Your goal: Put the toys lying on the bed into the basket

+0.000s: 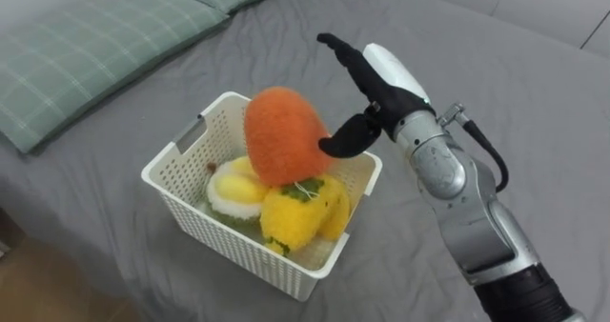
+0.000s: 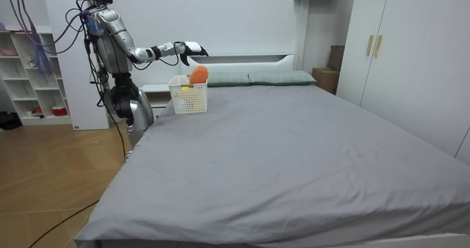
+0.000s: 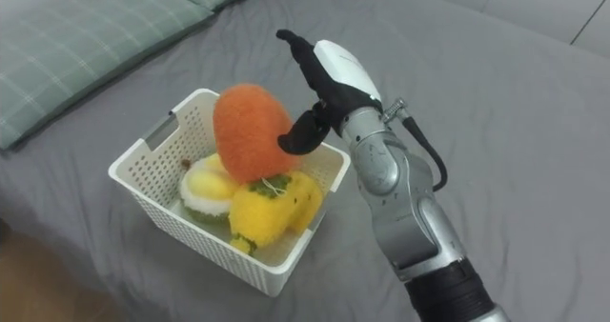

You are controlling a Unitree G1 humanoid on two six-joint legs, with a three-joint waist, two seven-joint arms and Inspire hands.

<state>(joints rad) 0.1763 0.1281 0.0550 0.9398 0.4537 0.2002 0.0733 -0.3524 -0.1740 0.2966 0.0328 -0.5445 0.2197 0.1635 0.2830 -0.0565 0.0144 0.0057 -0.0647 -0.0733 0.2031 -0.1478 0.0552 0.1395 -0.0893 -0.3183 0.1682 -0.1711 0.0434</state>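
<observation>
**Orange toy on top of the basket pile, right hand open beside it**

Setup: white lattice basket [image 1: 238,248] sits on the grey bed [image 1: 534,84], centre-left of the left eye view. A green checked pillow [image 1: 86,55] lies in the upper left. In the room view the robot stands at the corner of the bed on the room view's left, with its arm stretched over the basket.

Contents: an orange plush toy [image 1: 284,136] stands upright on top, rising well above the rim. It leans on a yellow plush toy with a green tuft [image 1: 297,217] and sits beside a white-and-yellow plush toy [image 1: 233,187]. Likely reason for the tall stack: the newest toy sits on the others, not in the free room left in the basket.

Right hand [image 1: 376,93]: just right of the orange toy, fingers straight and spread upward. The thumb points at the toy's flank, touching it or nearly so. Nothing is clasped.

Judgement: the toy is carried by the pile, not the hand. The thumb is possibly steadying it.

Risk: the top-heavy orange toy could tip over the rim.
</observation>
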